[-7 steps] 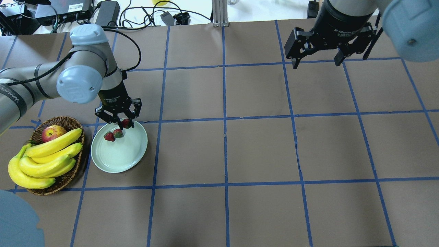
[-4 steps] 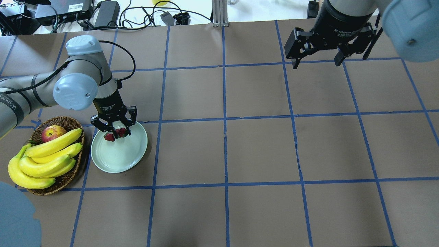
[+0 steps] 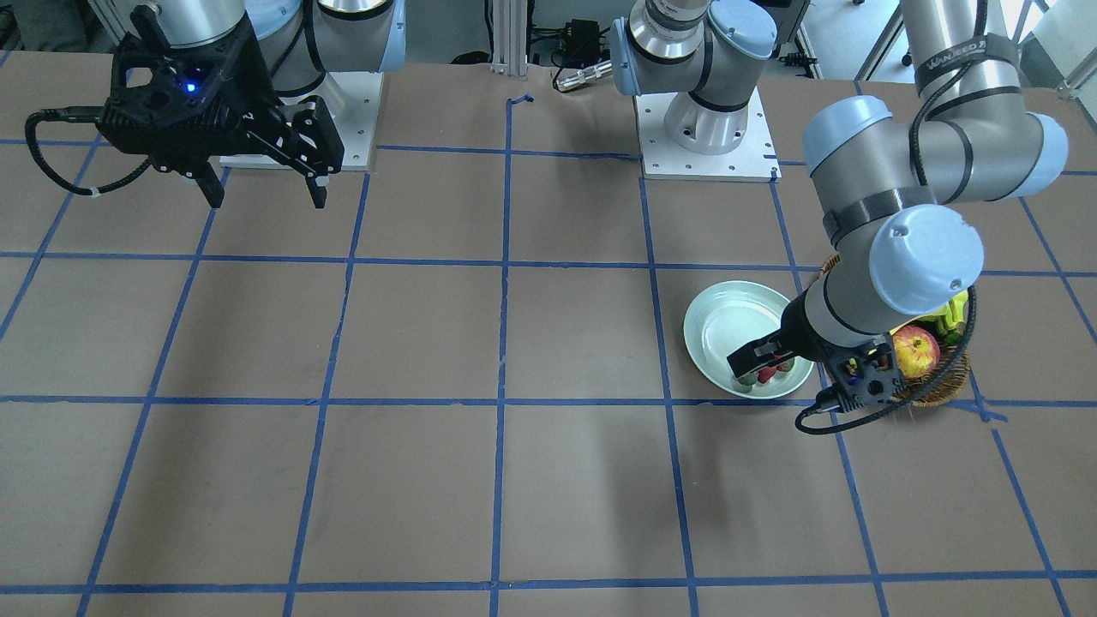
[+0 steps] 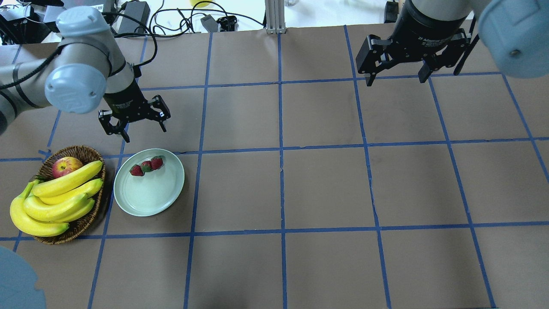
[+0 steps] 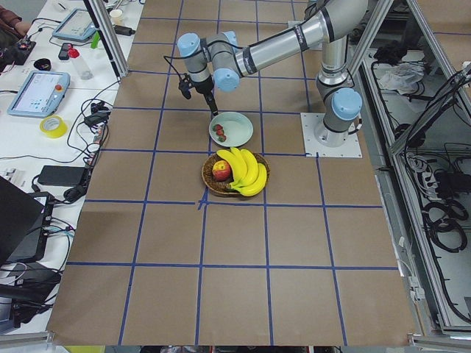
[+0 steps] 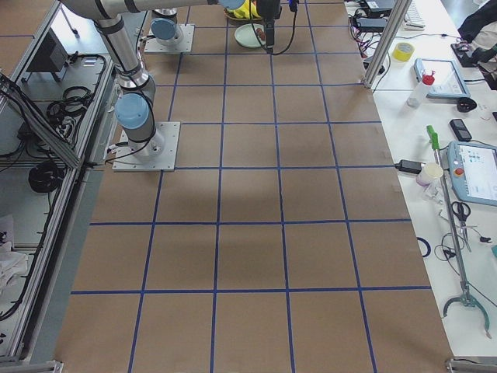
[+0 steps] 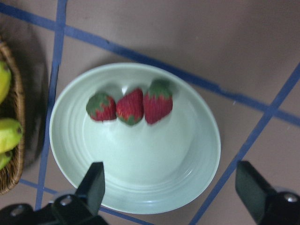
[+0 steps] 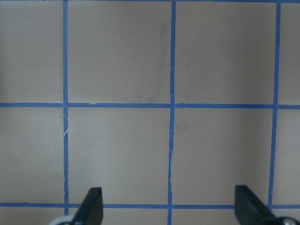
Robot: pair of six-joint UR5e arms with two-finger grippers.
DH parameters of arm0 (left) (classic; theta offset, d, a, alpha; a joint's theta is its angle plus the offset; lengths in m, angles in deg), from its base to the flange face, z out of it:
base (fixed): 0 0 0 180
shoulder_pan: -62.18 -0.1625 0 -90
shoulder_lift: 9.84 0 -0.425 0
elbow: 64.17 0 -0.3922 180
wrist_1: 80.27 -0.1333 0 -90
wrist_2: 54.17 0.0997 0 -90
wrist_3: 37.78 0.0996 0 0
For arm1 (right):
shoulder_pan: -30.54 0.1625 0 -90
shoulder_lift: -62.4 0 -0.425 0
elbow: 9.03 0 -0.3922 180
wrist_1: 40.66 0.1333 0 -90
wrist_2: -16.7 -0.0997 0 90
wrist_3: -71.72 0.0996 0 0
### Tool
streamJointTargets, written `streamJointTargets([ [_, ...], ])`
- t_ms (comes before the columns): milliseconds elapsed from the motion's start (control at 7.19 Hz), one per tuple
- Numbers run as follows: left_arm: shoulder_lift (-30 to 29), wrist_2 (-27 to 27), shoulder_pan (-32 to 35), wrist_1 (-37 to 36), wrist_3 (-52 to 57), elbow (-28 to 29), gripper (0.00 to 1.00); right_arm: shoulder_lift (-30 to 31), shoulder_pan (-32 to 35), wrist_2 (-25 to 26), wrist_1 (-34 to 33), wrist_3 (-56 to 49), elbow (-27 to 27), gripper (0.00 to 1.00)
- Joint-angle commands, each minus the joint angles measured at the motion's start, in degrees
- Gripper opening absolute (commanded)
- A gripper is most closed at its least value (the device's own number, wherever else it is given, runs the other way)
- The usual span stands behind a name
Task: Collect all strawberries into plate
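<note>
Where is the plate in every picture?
Front-facing: the plate is right of the middle.
Overhead: plate at the lower left.
Exterior left: plate in the upper middle.
Exterior right: plate tiny, at the top edge.
Left wrist: plate fills the middle.
Right wrist: not in it.
Landmark: the wicker basket sits right beside it.

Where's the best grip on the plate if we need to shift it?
Top-down on the plate rim, the edge away from the basket, fingers straddling it. The rim is raised, and the strawberries lie clear of that edge.
</note>
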Motion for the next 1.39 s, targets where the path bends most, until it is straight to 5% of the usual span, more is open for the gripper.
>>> streamJointTargets([
  [0,3.72,-2.16,1.0,2.65,2.56,5.08,1.0,0.0,0.0,0.01,0.0,0.0,0.0,1.0],
  [417,10.32,2.55,1.26,15.46,13.12,13.15,1.0,0.0,0.0,-0.08,0.0,0.0,0.0,1.0],
  [1251,11.57,2.24,2.75,19.19,13.04,13.0,1.0,0.0,0.0,0.01,0.0,0.0,0.0,1.0],
])
